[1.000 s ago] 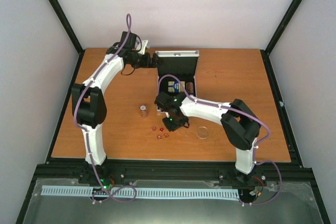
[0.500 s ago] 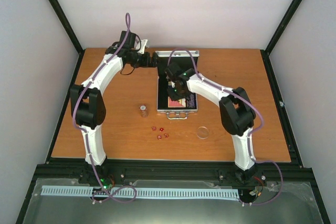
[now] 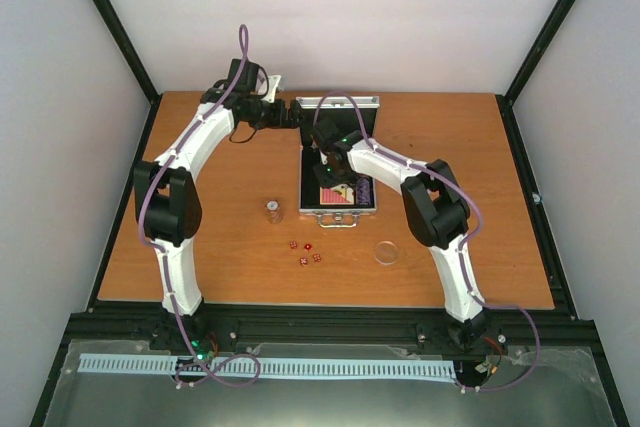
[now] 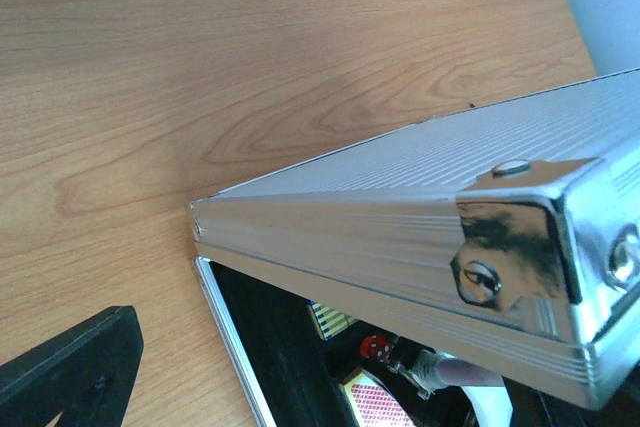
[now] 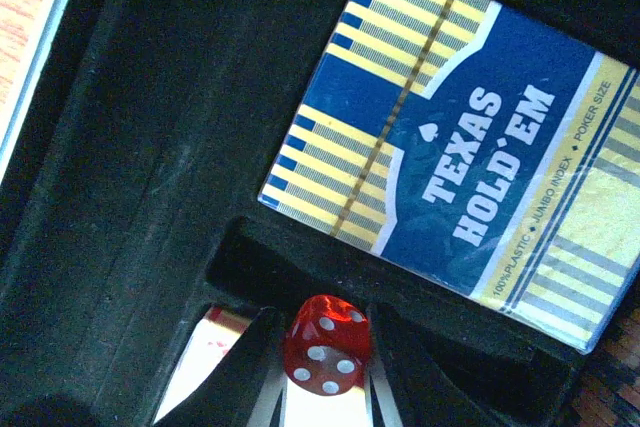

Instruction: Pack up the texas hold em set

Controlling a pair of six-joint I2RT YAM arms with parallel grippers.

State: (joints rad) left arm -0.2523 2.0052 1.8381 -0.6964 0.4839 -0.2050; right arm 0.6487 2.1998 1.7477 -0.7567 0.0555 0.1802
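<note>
Over the table (image 3: 200, 247), from the top camera: silver case (image 3: 340, 212) open at the far middle, lid (image 3: 345, 103) upright along its back edge. Left gripper (image 3: 288, 115) up against the lid's left end; cannot tell from here whether clamped on it or apart. Right gripper (image 3: 326, 171) down inside the case, above the black lining (image 3: 312, 179) and beside a red deck (image 3: 345, 193). Out on the wood: a short chip stack (image 3: 272, 210) left of the case, four loose dice (image 3: 305, 252) clustered just in front of it, a clear disc (image 3: 386, 252) to their right, near the case's front right corner.

From the left wrist: ribbed silver lid across the right half, shiny corner cap close to the lens. One black finger (image 4: 70, 367) low on the left, apart from the lid with bare wood between; other finger out of sight, so again cannot tell the grip. Under the lid's edge, a glimpse of a blue deck (image 4: 328, 317) and a red die (image 4: 375, 347).

From the right wrist: the red die pinched between both fingertips (image 5: 245, 372), white pips showing, poised over a recess in the lining. Just beyond it, the blue deck lying flat in its compartment, printed TEXAS HOLD'EM. Sliver of wood at the upper left corner.
</note>
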